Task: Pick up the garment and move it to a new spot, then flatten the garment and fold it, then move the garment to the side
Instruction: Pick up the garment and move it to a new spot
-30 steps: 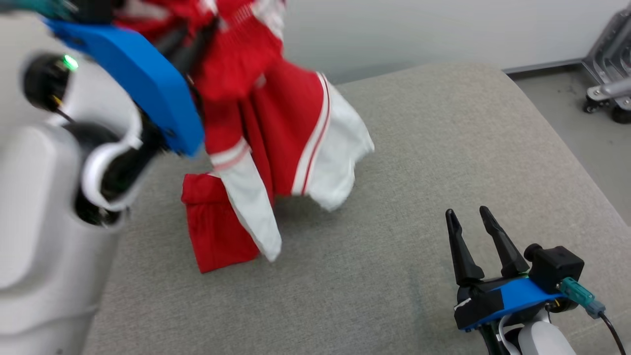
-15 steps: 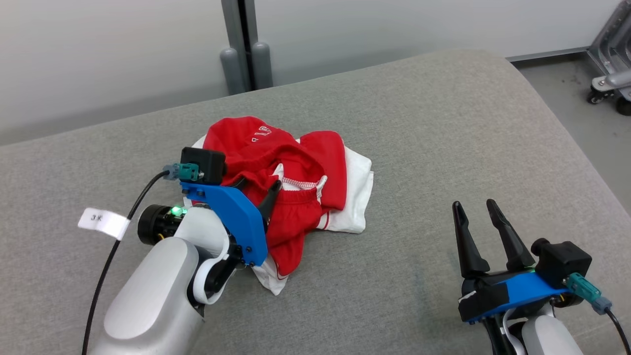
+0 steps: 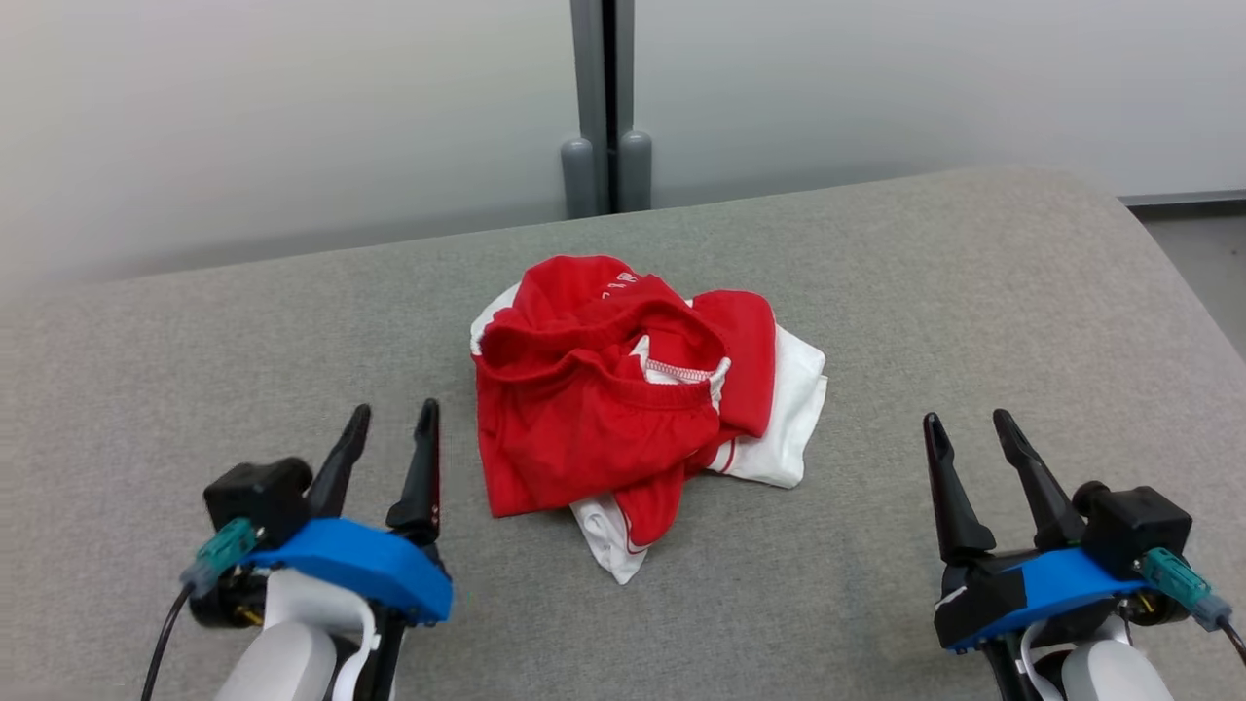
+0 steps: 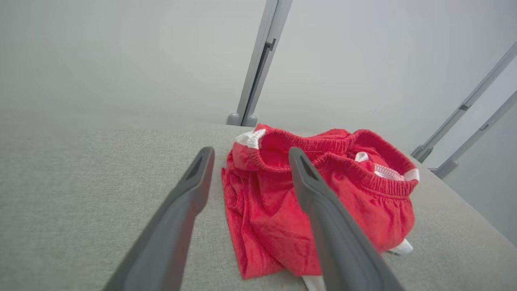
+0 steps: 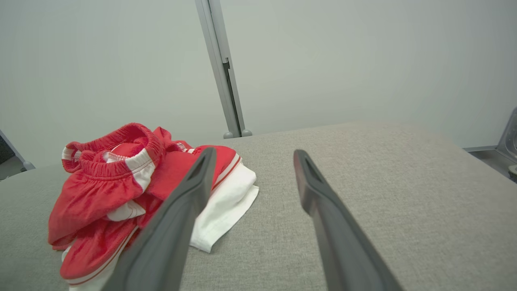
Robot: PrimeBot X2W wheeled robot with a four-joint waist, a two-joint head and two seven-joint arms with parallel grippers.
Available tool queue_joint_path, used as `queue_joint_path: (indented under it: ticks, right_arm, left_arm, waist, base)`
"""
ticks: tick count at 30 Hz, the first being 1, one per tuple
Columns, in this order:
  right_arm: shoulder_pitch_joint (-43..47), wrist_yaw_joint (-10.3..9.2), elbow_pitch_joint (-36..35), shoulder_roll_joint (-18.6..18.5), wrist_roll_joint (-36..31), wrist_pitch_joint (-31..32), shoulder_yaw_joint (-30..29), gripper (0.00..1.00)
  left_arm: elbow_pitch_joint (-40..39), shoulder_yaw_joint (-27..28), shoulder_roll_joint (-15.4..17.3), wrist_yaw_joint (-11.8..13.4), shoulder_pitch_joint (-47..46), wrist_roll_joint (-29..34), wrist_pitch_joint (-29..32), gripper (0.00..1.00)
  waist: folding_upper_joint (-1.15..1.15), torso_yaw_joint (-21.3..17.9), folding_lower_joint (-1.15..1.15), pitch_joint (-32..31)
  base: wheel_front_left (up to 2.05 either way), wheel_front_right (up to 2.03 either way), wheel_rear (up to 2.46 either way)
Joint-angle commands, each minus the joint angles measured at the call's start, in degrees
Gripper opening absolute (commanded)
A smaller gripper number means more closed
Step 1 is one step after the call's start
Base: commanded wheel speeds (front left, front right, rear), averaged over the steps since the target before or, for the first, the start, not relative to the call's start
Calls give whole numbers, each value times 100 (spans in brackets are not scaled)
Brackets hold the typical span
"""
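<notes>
Head view, item one: garment [image 3: 623, 389], red with white panels and red-and-white trim. It lies crumpled in a heap on the grey fabric-covered surface [image 3: 925, 292], between the two grippers and a little beyond their fingertips. The elastic waistband is uppermost and gapes open. A white panel spreads flat on the heap's right side, and a narrow white-and-red tail pokes out at the near edge. Not flattened, not folded.

Left gripper [image 3: 395, 407]: at lower left, fingers spread apart with nothing between them and the tips pointing away from the robot. It sits near the garment's left edge but clear of it. It carries a blue bracket and a black camera block with a teal plug.

Right gripper [image 3: 968, 419]: at lower right, fingers likewise spread and empty. It is well apart from the garment, with bare surface between.

Left wrist view: two dark fingers stand apart, and the red cloth lies beyond the tips, not caught between them.

Right wrist view: the fingers stand apart over bare surface, and the garment lies off to that view's left.

Background — a pale wall [image 3: 292, 117] and a grey vertical post [image 3: 604, 97] with two rounded feet, behind the surface's far edge.
</notes>
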Motion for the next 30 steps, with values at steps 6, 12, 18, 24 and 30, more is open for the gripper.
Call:
queue_joint_path:
  ticks: [6, 12, 18, 24, 30]
  right_arm:
    - [223, 14, -196, -25, -235, 221, -131, 100]
    - [449, 14, -332, -25, -431, 398, -251, 100]
    - [663, 14, -321, -25, -450, 430, -379, 100]
    - [730, 14, -256, -25, -329, 390, -404, 100]
    - [707, 14, -209, -25, -273, 347, -347, 100]
  left_arm:
    - [-59, 265, 250, 250, 652, 292, -849, 100]
    - [-158, 417, 338, 366, 1083, 512, -1084, 100]
    - [-304, 535, 352, 353, 1395, 627, -1114, 100]
    - [-333, 510, 432, 306, 1453, 607, -1073, 100]
    - [-457, 472, 487, 328, 1449, 595, -979, 100]
  waist:
    - [0, 345, 0, -122]
    - [0, 575, 0, -248]
    - [0, 673, 0, -342]
    - [0, 680, 0, -365]
    - [0, 648, 0, -384]
  base:
    - [0, 0, 0]
    - [0, 0, 0]
    - [0, 0, 0]
    - [0, 0, 0]
    - [0, 0, 0]
